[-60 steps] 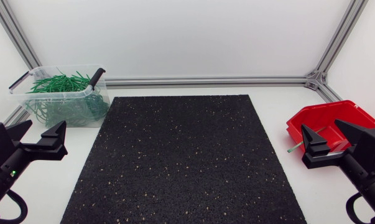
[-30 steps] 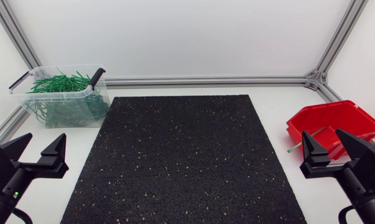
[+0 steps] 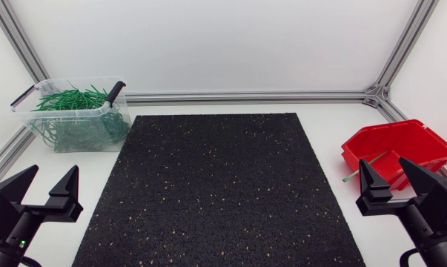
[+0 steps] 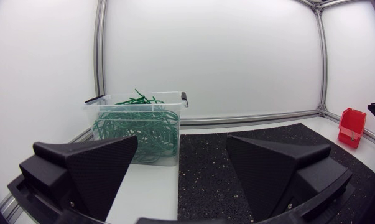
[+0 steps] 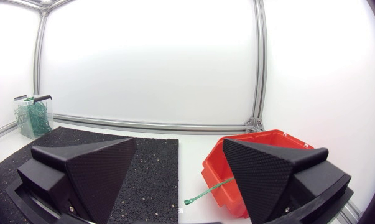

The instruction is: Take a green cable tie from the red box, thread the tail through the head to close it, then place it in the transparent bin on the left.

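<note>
We are holding both grippers wide and empty at the near corners of the bench.

In the head view, our left gripper (image 3: 53, 180) is sitting at about 8 o'clock from the speckled black mat (image 3: 216, 185), its fingers spread wide with nothing between them. Our right gripper (image 3: 385, 176) is sitting at about 4 o'clock, just as wide and just as empty. The red box (image 3: 412, 133) is resting on the white bench (image 3: 319, 148) at 3 o'clock off the mat, just ahead of the right gripper. One green cable tie (image 3: 348, 176) is lying across its front lip, with one end sticking out over the bench toward the mat. The transparent bin (image 3: 60, 111) is standing at 10 o'clock, well apart from the left gripper, and is holding a tangle of green ties (image 3: 71, 98).
</note>
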